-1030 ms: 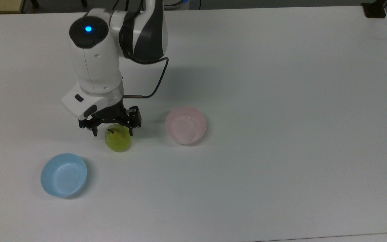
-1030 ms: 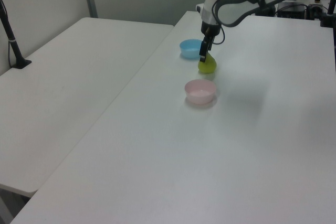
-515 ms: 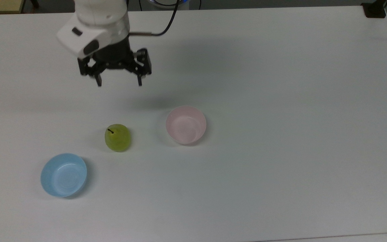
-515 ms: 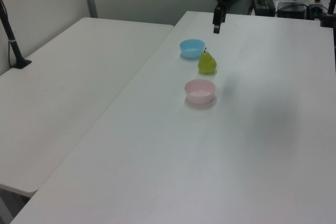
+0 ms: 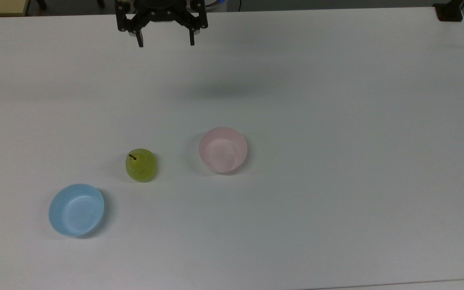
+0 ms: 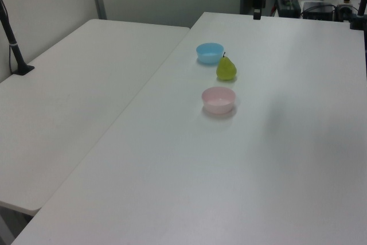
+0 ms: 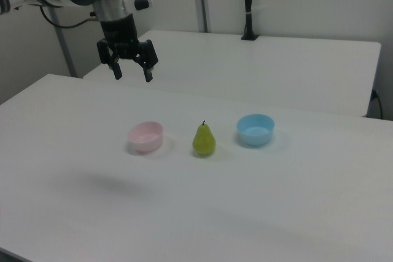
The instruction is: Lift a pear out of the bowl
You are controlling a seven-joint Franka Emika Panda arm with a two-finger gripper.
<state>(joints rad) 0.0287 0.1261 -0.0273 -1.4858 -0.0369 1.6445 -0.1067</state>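
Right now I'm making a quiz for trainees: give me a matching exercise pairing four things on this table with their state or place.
Things:
1. pear
2. pink bowl
3. blue bowl
4. gripper

States:
A. open, raised above the table's far edge
B. upright on the table between both bowls
C. empty, at the top view's right of the pear
D. empty, nearest the top view's lower left

Pairs: 1-B, 2-C, 3-D, 4-A

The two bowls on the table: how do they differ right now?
The pink bowl is pale pink; the blue bowl is light blue. In the top view, the pink bowl sits to the right of the pear, the blue bowl to its lower left. Both are empty, upright, round and similar in size.
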